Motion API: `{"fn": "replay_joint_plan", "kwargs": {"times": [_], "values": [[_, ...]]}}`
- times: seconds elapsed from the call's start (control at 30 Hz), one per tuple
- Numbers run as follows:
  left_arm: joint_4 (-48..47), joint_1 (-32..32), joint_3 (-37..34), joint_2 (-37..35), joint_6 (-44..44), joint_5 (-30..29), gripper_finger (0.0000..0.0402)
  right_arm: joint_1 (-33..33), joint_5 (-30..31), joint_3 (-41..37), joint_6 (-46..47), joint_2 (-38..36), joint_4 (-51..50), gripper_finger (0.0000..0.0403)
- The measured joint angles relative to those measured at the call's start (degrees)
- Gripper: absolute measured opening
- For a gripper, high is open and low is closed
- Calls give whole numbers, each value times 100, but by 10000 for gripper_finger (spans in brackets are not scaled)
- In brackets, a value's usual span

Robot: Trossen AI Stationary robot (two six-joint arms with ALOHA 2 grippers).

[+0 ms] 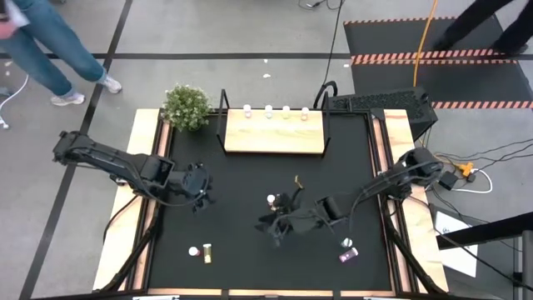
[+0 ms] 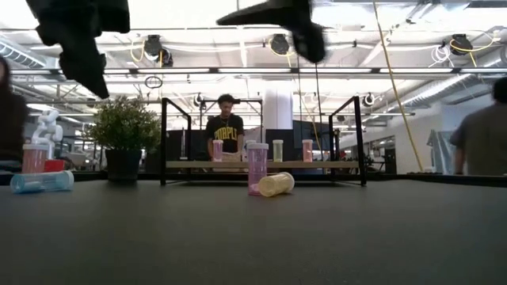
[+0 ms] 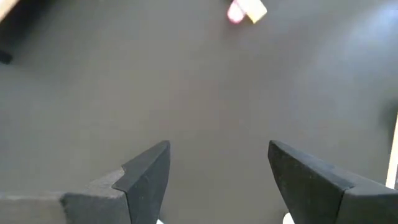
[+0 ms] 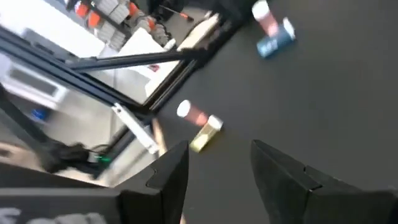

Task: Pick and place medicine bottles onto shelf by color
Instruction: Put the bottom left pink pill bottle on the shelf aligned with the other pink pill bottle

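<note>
The shelf (image 1: 275, 133) stands at the table's far side with several white-capped medicine bottles (image 1: 268, 110) in a row on its far edge. A pink bottle (image 1: 194, 251) stands beside a lying yellow one (image 1: 206, 252) near the front left; the pair also shows in the left wrist view (image 3: 245, 11) and the right wrist view (image 4: 199, 124). At the front right an upright bottle (image 1: 346, 243) stands by a lying pink-and-blue one (image 1: 348, 255). My left gripper (image 3: 217, 168) hangs open over the mat's left part (image 1: 200, 197). My right gripper (image 4: 217, 168) hangs open over the mat's middle (image 1: 275, 229). Both are empty.
A potted plant (image 1: 186, 107) stands at the shelf's left end. Wooden rails (image 1: 146, 208) run along the table's sides. A large black box-like object lies beyond the far right corner. People stand in the room beyond the table (image 2: 226, 127). Bare black mat (image 1: 250, 175) lies between the shelf and my left gripper.
</note>
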Motion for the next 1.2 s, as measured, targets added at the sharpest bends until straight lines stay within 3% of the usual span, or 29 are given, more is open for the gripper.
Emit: {"fn": "replay_joint_plan", "kwargs": {"times": [0.23,0.4,0.57,0.73,0.93,1.2], "values": [[-359,-560,50,-90,-495,20,268,-101,-108,831,-3173,684,324,164],[-434,-1193,59,-197,-268,367,268,-352,-1246,1344,-5052,1641,1357,168],[-511,-2061,62,-204,-536,980,268,-535,-1375,1794,-5203,2402,1636,180],[-1067,-2928,62,-204,-1785,1407,268,-630,-1609,2097,-5366,2793,1718,196],[-1155,-3733,62,88,-2707,1412,268,-660,-1992,2651,-5658,3485,1982,226],[-197,-4378,59,1229,-2745,1416,269,-664,-2222,3575,-5645,4328,2063,251]]}}
